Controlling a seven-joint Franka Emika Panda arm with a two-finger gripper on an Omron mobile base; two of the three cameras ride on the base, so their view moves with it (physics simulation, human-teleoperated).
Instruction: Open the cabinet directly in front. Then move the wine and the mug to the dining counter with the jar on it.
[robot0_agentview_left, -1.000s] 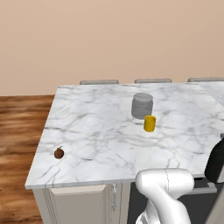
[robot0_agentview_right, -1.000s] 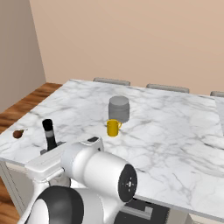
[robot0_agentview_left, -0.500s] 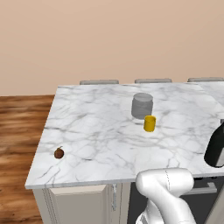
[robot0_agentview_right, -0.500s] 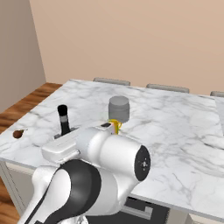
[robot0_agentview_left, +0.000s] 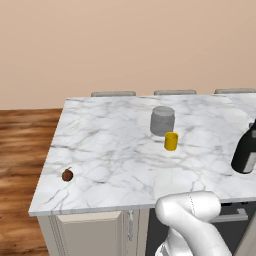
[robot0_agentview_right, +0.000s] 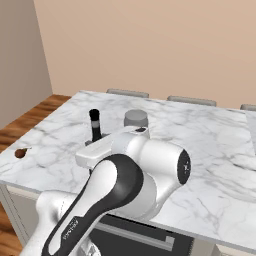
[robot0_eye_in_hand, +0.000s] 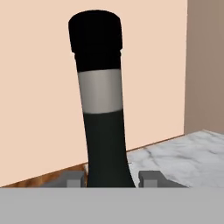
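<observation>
My gripper (robot0_eye_in_hand: 112, 178) is shut on the wine (robot0_eye_in_hand: 103, 131), whose dark neck with a pale band rises upright between the two fingertips (robot0_eye_in_hand: 74, 178). In the left base view the wine (robot0_agentview_left: 245, 150) hangs over the right part of the dining counter (robot0_agentview_left: 110, 150). Its neck (robot0_agentview_right: 94, 125) shows above my arm in the right base view. The yellow mug (robot0_agentview_left: 171, 141) stands on the marble just in front of the grey jar (robot0_agentview_left: 162, 120), left of the bottle. In the right base view the jar (robot0_agentview_right: 135, 118) peeks over my arm. The cabinet is below the counter's front edge.
A small brown round thing (robot0_agentview_left: 67, 175) lies near the counter's front left corner, also in the right base view (robot0_agentview_right: 20, 153). Three chair backs (robot0_agentview_left: 175, 92) line the far edge. Wooden floor (robot0_agentview_left: 20, 140) lies to the left. A beige wall stands behind.
The arm has swung the wine farther in over the counter, toward the jar and mug. The mug, the jar and the brown thing have stayed put.
</observation>
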